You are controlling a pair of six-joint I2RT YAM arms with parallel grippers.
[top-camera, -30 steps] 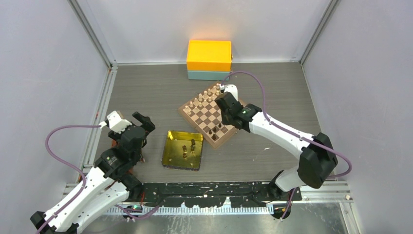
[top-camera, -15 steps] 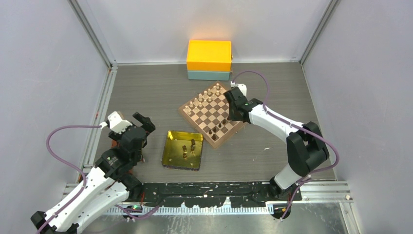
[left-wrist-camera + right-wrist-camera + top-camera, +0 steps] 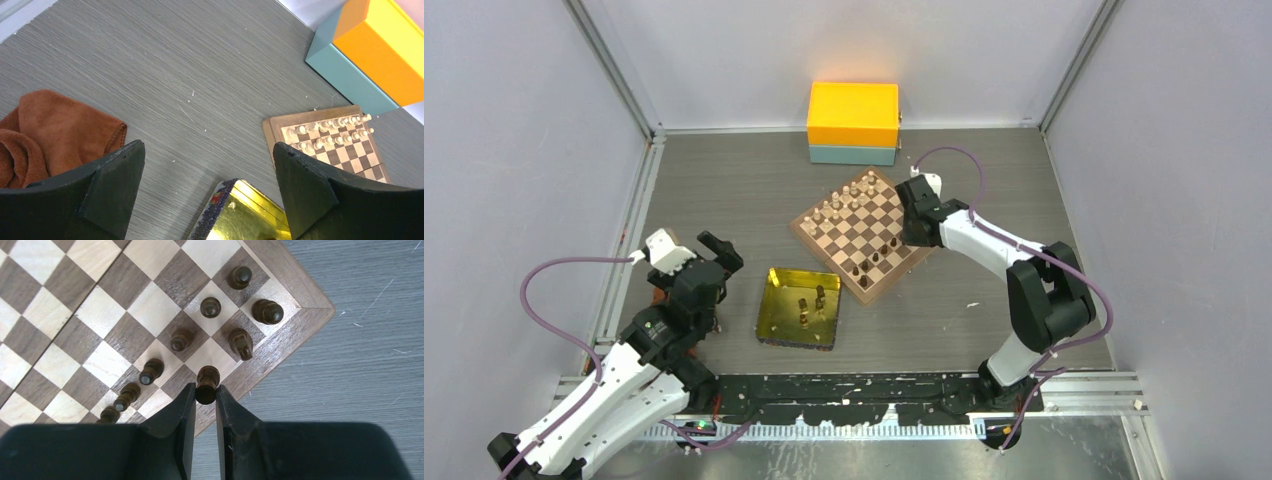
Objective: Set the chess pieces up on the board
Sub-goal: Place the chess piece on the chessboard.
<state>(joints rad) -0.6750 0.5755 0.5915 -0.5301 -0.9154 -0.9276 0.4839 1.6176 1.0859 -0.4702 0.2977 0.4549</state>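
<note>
Dark-brown wooden chess piece (image 3: 206, 385) pinched between right fingers (image 3: 181, 416) at right edge of square checkered wooden board (image 3: 296, 329); left fingers (image 3: 114, 186) spread wide, empty, at near left.

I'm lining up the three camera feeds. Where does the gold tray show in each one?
Top external: the gold tray lies low in the centre, just below and left of the chessboard.
Left wrist: the gold tray is at the bottom edge, centre, cut off by the frame.
Right wrist: not in it.
Shared landmark: the chessboard, at right in the left wrist view and filling the upper left of the right wrist view.
</note>
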